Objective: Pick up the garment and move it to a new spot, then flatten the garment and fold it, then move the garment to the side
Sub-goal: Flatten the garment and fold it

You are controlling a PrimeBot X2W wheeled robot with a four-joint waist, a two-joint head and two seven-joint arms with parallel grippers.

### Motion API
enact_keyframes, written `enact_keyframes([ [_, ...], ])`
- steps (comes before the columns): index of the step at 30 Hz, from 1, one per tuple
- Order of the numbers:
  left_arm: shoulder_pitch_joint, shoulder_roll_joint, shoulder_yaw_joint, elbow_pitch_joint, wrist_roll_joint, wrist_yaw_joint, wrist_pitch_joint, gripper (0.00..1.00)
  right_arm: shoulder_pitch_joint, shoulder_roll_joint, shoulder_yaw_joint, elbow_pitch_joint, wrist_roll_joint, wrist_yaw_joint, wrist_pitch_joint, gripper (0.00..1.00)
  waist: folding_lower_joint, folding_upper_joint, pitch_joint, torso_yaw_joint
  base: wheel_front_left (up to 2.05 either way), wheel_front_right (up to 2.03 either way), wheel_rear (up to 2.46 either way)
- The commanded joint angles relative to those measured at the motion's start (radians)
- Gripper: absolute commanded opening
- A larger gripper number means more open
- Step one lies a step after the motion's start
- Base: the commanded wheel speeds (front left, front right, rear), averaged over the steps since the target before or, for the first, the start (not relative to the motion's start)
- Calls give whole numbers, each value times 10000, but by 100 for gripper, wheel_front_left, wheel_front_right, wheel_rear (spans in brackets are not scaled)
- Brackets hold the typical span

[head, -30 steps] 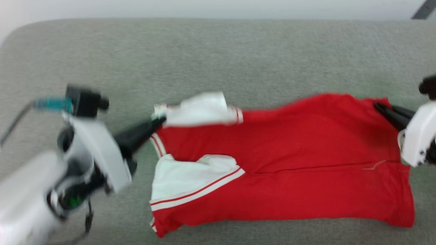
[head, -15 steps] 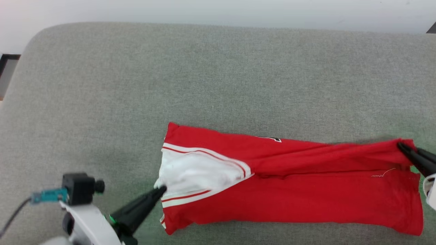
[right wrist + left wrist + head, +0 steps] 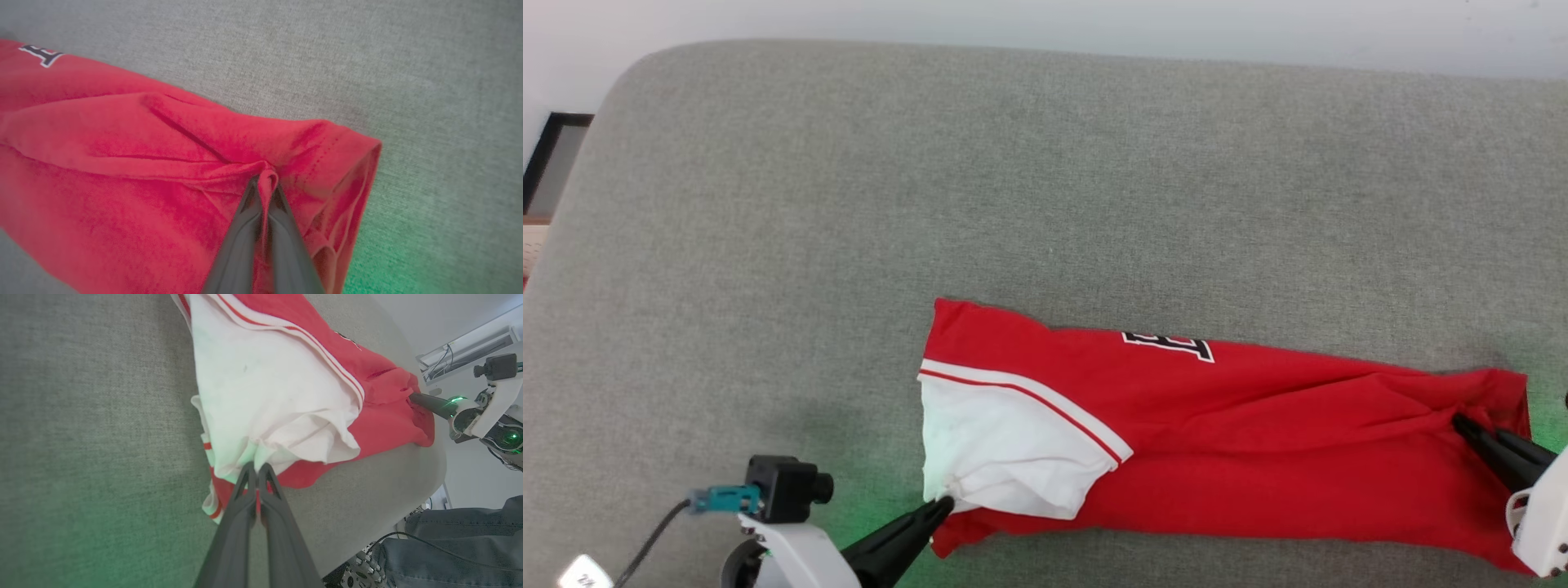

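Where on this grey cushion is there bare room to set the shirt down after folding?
Bare: the wide cushion stretch beyond the garment to the far edge, and the patch left of its white sleeve. Crowded: the near edge, where the left gripper and right gripper pinch the garment's ends.

Grey woven cushion (image 3: 1045,163) with a rounded corner, pale wall (image 3: 1094,20) behind, blue-grey denim (image 3: 449,555) beside its edge

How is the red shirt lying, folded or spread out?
Folded. The garment is a narrow band, its white sleeve on top, its lettering half hidden.
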Motion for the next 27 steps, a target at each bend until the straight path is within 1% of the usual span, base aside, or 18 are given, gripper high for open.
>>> enact_keyframes([
  [1,-125,-323,-60,494,90,-184,-61,0,264,333,-57,139,-242,-17,193,0,0,0,-5,1,0,0,0],
  [4,-215,-613,11,1084,72,-397,-286,0,346,659,-257,94,-489,-15,292,0,0,0,-38,-62,0,0,0],
  [5,-215,-613,11,1084,72,-397,-286,0,346,659,-257,94,-489,-15,292,0,0,0,-38,-62,0,0,0],
  [6,-239,-693,78,1227,129,-439,-466,2,349,732,-356,36,-548,-15,314,35,0,0,-52,-97,0,0,0],
  [7,-226,-788,160,1317,138,-493,-664,27,328,777,-474,-10,-597,-17,350,73,0,0,-71,-136,0,0,0],
  [8,-171,-869,246,1377,150,-520,-836,42,339,835,-587,-94,-614,-17,366,100,0,0,-95,-176,0,0,0],
  [9,-78,-925,318,1413,185,-544,-982,61,381,918,-713,-197,-529,-15,360,100,0,0,-126,-207,0,0,0],
  [10,27,-968,426,1436,201,-559,-1113,93,454,976,-883,-319,-429,-17,397,100,0,0,-158,-229,0,0,0],
  [11,132,-1010,527,1420,231,-570,-1214,100,518,967,-1000,-433,-352,-17,439,100,0,0,-189,-244,0,0,0],
  [13,334,-1143,781,1368,362,-526,-1365,100,701,930,-1299,-687,-134,-17,558,100,0,0,-251,-251,0,0,0],
  [16,771,-1389,1314,1257,590,-439,-1444,100,1050,699,-1810,-905,98,-17,761,100,0,0,-352,-187,0,0,0],
  [19,1263,-1848,2214,1156,1081,-459,-1458,100,1367,574,-2346,-926,417,-17,964,100,0,0,-447,-21,0,0,0],
  [22,1777,-2415,3154,1234,1883,-497,-1444,100,1695,427,-2777,-818,946,-17,1399,100,0,0,-565,177,0,0,0],
  [27,2379,-3469,4345,1645,3707,-474,-1447,100,2105,37,-3183,-291,1633,-17,2268,100,0,0,-796,548,0,0,0],
])
